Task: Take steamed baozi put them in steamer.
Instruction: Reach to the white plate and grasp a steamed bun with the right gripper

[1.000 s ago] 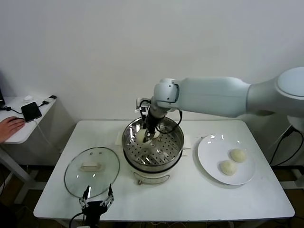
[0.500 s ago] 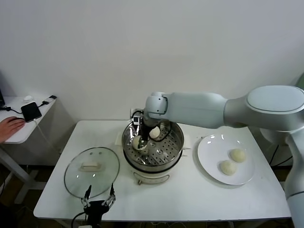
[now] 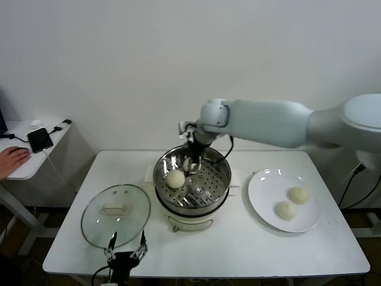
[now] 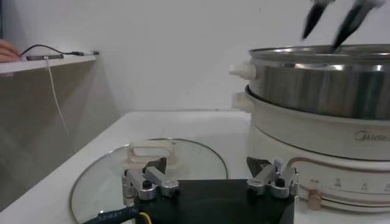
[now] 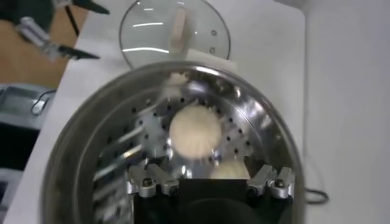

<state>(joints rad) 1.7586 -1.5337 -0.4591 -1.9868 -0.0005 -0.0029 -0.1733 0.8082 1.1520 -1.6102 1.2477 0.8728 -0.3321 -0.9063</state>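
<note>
The steel steamer (image 3: pixel 205 199) stands mid-table. One baozi (image 3: pixel 175 179) lies on its perforated tray at the left; in the right wrist view it is this baozi (image 5: pixel 195 131), with a second baozi (image 5: pixel 228 171) partly hidden under the gripper. My right gripper (image 3: pixel 193 159) hangs open and empty over the steamer's far side, just above the tray (image 5: pixel 210 178). Two more baozi (image 3: pixel 297 195) (image 3: pixel 286 210) lie on the white plate (image 3: pixel 265 187) at the right. My left gripper (image 3: pixel 125 255) is open and parked at the table's front edge (image 4: pixel 210 171).
A round glass lid (image 3: pixel 98 223) with a white handle lies flat left of the steamer, just beyond my left gripper (image 4: pixel 103 182). A side table at the far left holds a phone (image 3: pixel 39 139) and a person's hand (image 3: pixel 12 159).
My right gripper has let go of the baozi at the steamer's left side, then risen and moved right toward the far rim. The left arm has not moved.
</note>
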